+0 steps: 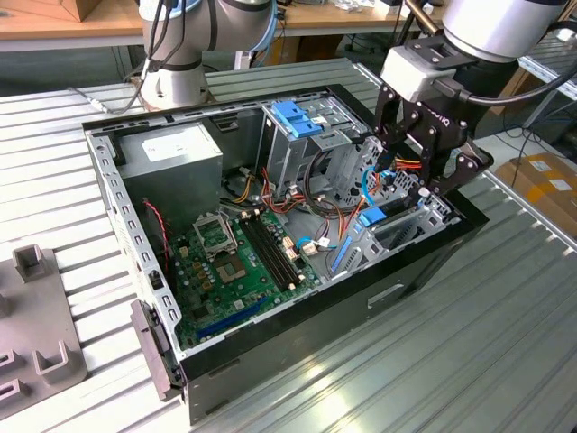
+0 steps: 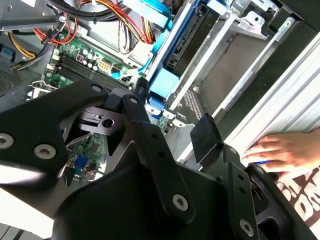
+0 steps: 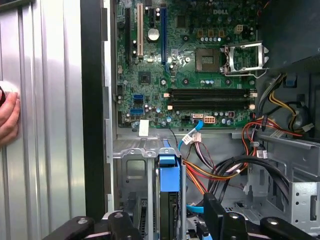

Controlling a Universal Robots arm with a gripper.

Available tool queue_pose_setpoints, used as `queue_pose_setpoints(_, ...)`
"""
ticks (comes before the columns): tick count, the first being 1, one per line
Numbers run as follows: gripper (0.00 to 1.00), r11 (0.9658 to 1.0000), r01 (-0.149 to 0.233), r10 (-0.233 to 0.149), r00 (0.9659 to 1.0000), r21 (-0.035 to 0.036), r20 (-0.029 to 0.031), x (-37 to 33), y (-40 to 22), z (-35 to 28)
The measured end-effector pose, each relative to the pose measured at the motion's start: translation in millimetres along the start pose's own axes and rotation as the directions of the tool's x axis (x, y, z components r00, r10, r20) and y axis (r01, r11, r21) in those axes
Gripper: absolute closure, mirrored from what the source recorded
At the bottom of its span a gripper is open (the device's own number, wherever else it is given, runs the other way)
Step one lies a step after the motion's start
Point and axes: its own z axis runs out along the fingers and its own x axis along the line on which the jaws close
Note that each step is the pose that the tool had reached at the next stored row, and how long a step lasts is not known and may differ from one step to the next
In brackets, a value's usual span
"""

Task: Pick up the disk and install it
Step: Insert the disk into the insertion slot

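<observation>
The black two-fingered tool hangs at the exterior view's upper right, over the open black computer case on the ribbed metal worktop. The dark hard disk in its bright blue plastic carrier stands edge-up just beneath it. Second wrist view: tool spread, disk beyond its fingers. First wrist view: disk seated in a grey metal cage, between the fingers.

My work surface is a ribbed metal table. A patch of reflected light lies on the table's ribs. A grey moulded fixture rests on the table. Beyond the table's far edge runs a wooden workbench. Off the table, at the exterior view's right, sits a cardboard box.
</observation>
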Motion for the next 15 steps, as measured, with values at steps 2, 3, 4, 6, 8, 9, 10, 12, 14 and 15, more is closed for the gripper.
queue_pose_setpoints(2,0.38,1.0000,0.000,0.000,1.0000,0.0000,0.0004,0.0,-1.5,0.8)
queue_pose_setpoints(3,0.38,1.0000,0.000,0.000,1.0000,0.0000,0.0002,0.0,-3.8,1.3)
queue_pose_setpoints(4,0.38,1.0000,-0.001,0.001,1.0000,-0.0003,0.0001,-0.2,-10.6,3.0)
queue_pose_setpoints(6,0.38,0.9999,-0.011,0.011,0.9999,-0.0008,-0.0004,-0.1,-15.4,10.0)
queue_pose_setpoints(8,0.38,0.9996,-0.027,0.027,0.9996,-0.0012,-0.0010,-0.1,-18.0,17.0)
queue_pose_setpoints(9,0.38,0.9996,-0.029,0.029,0.9996,-0.0013,-0.0011,-0.1,-18.8,20.9)
queue_pose_setpoints(10,0.38,0.9996,-0.029,0.029,0.9996,-0.0013,-0.0010,-0.1,-19.5,24.5)
queue_pose_setpoints(12,0.38,0.9996,-0.029,0.029,0.9996,-0.0012,-0.0012,-0.3,-20.1,27.5)
queue_pose_setpoints(14,0.38,0.9996,-0.029,0.029,0.9996,-0.0013,-0.0010,-0.5,-20.5,27.8)
queue_pose_setpoints(15,0.38,0.9996,-0.029,0.029,0.9996,-0.0012,-0.0009,-0.8,-21.0,28.1)
